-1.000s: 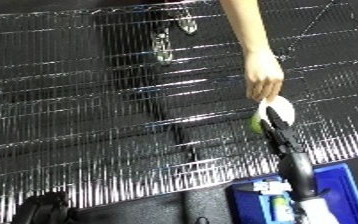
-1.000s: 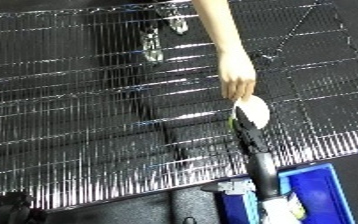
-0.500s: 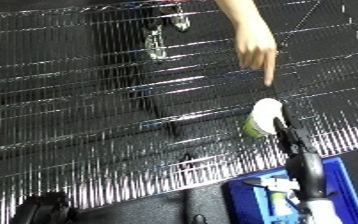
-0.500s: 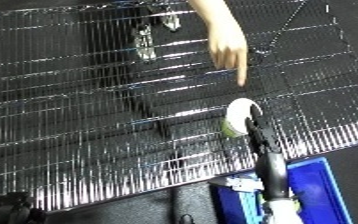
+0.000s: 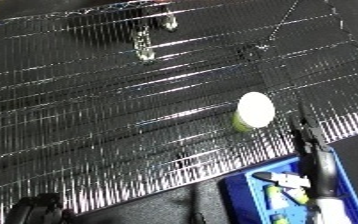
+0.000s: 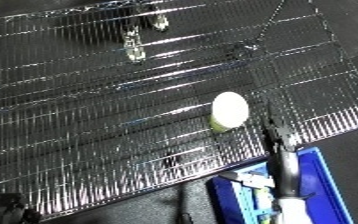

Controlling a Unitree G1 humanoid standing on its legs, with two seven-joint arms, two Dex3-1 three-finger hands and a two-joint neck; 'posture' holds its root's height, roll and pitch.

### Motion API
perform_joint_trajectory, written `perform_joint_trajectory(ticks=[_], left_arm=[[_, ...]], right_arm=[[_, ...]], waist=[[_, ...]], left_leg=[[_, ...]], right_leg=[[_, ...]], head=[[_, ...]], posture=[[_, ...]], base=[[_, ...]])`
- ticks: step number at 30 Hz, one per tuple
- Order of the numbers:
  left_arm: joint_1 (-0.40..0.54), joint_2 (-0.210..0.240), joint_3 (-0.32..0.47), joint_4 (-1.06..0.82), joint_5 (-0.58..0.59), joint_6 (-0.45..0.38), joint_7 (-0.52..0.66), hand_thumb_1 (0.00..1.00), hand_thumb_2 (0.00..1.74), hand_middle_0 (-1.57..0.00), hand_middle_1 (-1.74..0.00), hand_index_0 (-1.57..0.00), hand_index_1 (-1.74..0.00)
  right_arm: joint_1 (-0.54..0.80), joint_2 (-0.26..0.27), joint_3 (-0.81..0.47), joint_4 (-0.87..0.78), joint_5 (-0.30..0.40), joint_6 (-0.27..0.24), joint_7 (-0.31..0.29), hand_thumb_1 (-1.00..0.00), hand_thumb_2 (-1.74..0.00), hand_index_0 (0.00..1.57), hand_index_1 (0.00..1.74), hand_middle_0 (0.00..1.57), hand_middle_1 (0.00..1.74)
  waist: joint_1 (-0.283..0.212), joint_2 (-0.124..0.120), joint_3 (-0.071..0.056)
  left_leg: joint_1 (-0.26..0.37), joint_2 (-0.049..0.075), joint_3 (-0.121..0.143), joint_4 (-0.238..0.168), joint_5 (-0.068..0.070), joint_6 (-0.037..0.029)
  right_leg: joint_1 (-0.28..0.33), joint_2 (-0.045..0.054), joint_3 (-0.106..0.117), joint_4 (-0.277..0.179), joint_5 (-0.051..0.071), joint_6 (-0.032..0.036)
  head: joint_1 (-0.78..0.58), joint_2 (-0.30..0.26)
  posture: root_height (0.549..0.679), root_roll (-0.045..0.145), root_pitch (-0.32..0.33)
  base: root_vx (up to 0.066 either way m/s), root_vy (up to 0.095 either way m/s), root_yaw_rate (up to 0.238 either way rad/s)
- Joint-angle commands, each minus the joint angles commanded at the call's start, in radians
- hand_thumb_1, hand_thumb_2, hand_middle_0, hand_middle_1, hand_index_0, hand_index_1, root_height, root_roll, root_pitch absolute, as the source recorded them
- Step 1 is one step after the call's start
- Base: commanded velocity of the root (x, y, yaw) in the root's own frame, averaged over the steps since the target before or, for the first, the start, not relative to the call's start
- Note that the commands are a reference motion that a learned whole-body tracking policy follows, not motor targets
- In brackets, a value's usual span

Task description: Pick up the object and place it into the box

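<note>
The object is a short cylinder (image 5: 254,110) with a white top and a yellow-green side, lying on the wire mesh table (image 5: 87,110) at the right. My right hand (image 5: 307,142) stands edge-on just right of it and slightly nearer, fingers straight, apart from the cylinder and holding nothing. The blue bin (image 6: 322,172) sits below the table's front edge at the lower right, under my right forearm, with several small items inside. A dark rounded shape (image 5: 38,210) at the lower left may be my left hand; its state is hidden.
Two shoes show through the mesh at the far middle. The table's front edge runs diagonally from the lower left up to the right, with dark floor below it. A raised wire frame (image 5: 273,45) crosses the far right.
The person's hand that was at the cylinder has pulled away and left the view. The cylinder stays on the mesh. My right hand has moved away from it to the right; the camera has shifted.
</note>
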State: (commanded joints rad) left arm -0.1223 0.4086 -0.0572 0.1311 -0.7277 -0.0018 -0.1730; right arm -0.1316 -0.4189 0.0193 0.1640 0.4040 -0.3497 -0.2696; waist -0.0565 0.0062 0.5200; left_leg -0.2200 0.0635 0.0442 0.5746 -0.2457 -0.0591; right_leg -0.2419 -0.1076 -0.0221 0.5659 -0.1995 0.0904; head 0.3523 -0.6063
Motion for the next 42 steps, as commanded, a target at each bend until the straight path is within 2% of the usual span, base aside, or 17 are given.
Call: perform_joint_trajectory(ticks=[4, 9, 13, 14, 19, 26, 33, 39, 42], left_arm=[[-0.001, 0.0, -0.008, 0.002, 0.004, -0.003, 0.004, 1.0, 1.74, -1.57, -1.74, -1.57, -1.74], [-0.001, 0.002, -0.02, 0.007, 0.003, -0.01, 0.01, 1.0, 1.74, -1.57, -1.74, -1.57, -1.74], [-0.006, -0.001, -0.031, 0.012, -0.004, -0.02, 0.016, 1.0, 1.74, -1.57, -1.74, -1.57, -1.74], [-0.009, -0.004, -0.039, 0.012, -0.012, -0.025, 0.021, 1.0, 1.74, -1.57, -1.74, -1.57, -1.74], [-0.015, -0.008, -0.058, 0.012, -0.027, -0.03, 0.04, 1.0, 1.74, -1.57, -1.74, -1.57, -1.74], [-0.027, -0.014, -0.076, 0.012, -0.034, -0.04, 0.049, 1.0, 1.74, -1.57, -1.74, -1.57, -1.74], [-0.049, -0.007, -0.085, 0.007, -0.032, -0.037, 0.062, 1.0, 1.74, -1.57, -1.74, -1.57, -1.74], [-0.068, 0.005, -0.096, 0.01, -0.038, -0.029, 0.072, 1.0, 1.74, -1.57, -1.74, -1.57, -1.74], [-0.079, 0.009, -0.104, 0.01, -0.045, -0.024, 0.077, 1.0, 1.74, -1.57, -1.74, -1.57, -1.74]], right_arm=[[-0.004, 0.0, -0.002, 0.013, 0.037, -0.01, 0.006, 0.0, 0.0, 0.0, 0.0, 0.0, 0.0], [-0.017, -0.008, -0.011, 0.039, 0.079, -0.021, 0.016, 0.0, 0.0, 0.0, 0.0, 0.0, 0.0], [-0.035, -0.022, -0.017, 0.06, 0.087, -0.021, 0.025, 0.0, 0.0, 0.0, 0.0, 0.0, 0.0], [-0.05, -0.036, -0.021, 0.073, 0.089, -0.016, 0.03, 0.0, 0.0, 0.0, 0.0, 0.0, 0.0], [-0.089, -0.07, -0.029, 0.102, 0.096, 0.008, 0.045, 0.0, 0.0, 0.0, 0.0, 0.0, 0.0], [-0.129, -0.09, -0.027, 0.128, 0.092, 0.037, 0.061, 0.0, 0.0, 0.0, 0.0, 0.0, 0.0], [-0.184, -0.1, -0.012, 0.144, 0.079, 0.064, 0.059, 0.0, 0.0, 0.0, 0.0, 0.0, 0.0], [-0.248, -0.113, 0.0, 0.169, 0.067, 0.09, 0.058, 0.0, 0.0, 0.0, 0.0, 0.0, 0.0], [-0.282, -0.121, 0.009, 0.183, 0.052, 0.103, 0.065, 0.0, 0.0, 0.0, 0.0, 0.0, 0.0]], waist=[[-0.007, 0.008, 0.0], [-0.016, 0.02, 0.0], [-0.023, 0.033, 0.0], [-0.027, 0.045, 0.0], [-0.031, 0.072, 0.0], [-0.03, 0.091, 0.0], [-0.022, 0.096, 0.0], [-0.014, 0.099, 0.0], [-0.01, 0.104, 0.0]], left_leg=[[-0.02, 0.001, 0.001, 0.021, -0.007, -0.0008], [-0.039, 0.002, 0.003, 0.036, -0.009, -0.0025], [-0.054, 0.001, 0.005, 0.043, 0.0, -0.0061], [-0.063, 0.0, 0.006, 0.048, 0.008, -0.0087], [-0.087, -0.007, 0.006, 0.065, 0.025, -0.0135], [-0.115, -0.014, 0.002, 0.085, 0.032, -0.0149], [-0.147, -0.021, -0.005, 0.11, 0.028, -0.0111], [-0.188, -0.03, -0.011, 0.156, 0.008, -0.0041], [-0.207, -0.033, -0.012, 0.17, 0.004, -0.0022]], right_leg=[[-0.019, 0.002, 0.002, 0.022, -0.009, -0.0079], [-0.046, 0.001, 0.005, 0.042, -0.014, -0.013], [-0.065, -0.0002, 0.009, 0.054, -0.019, -0.0173], [-0.078, -0.0019, 0.012, 0.062, -0.024, -0.0213], [-0.105, -0.0057, 0.018, 0.087, -0.037, -0.0313], [-0.14, -0.0114, 0.021, 0.12, -0.051, -0.0391], [-0.18, -0.0097, 0.018, 0.159, -0.061, -0.0445], [-0.219, -0.0117, 0.018, 0.198, -0.07, -0.048], [-0.241, -0.0123, 0.02, 0.213, -0.072, -0.0486]], head=[[0.047, 0.012], [0.117, 0.045], [0.143, 0.056], [0.176, 0.063], [0.215, 0.065], [0.235, 0.067], [0.253, 0.09], [0.269, 0.109], [0.275, 0.117]], posture=[[0.659, 0.048, -0.069], [0.658, 0.057, -0.059], [0.657, 0.063, -0.05], [0.657, 0.068, -0.045], [0.654, 0.079, -0.035], [0.651, 0.089, -0.023], [0.648, 0.094, -0.008], [0.644, 0.098, 0.003], [0.641, 0.098, 0.012]], base=[[0.026, -0.046, -0.053], [0.018, -0.024, -0.069], [0.004, 0.017, -0.073], [0.013, 0.045, -0.05], [0.016, 0.032, -0.018], [0.021, 0.0, 0.033], [0.008, -0.037, 0.039], [0.018, -0.019, 0.032], [0.021, 0.002, 0.04]])
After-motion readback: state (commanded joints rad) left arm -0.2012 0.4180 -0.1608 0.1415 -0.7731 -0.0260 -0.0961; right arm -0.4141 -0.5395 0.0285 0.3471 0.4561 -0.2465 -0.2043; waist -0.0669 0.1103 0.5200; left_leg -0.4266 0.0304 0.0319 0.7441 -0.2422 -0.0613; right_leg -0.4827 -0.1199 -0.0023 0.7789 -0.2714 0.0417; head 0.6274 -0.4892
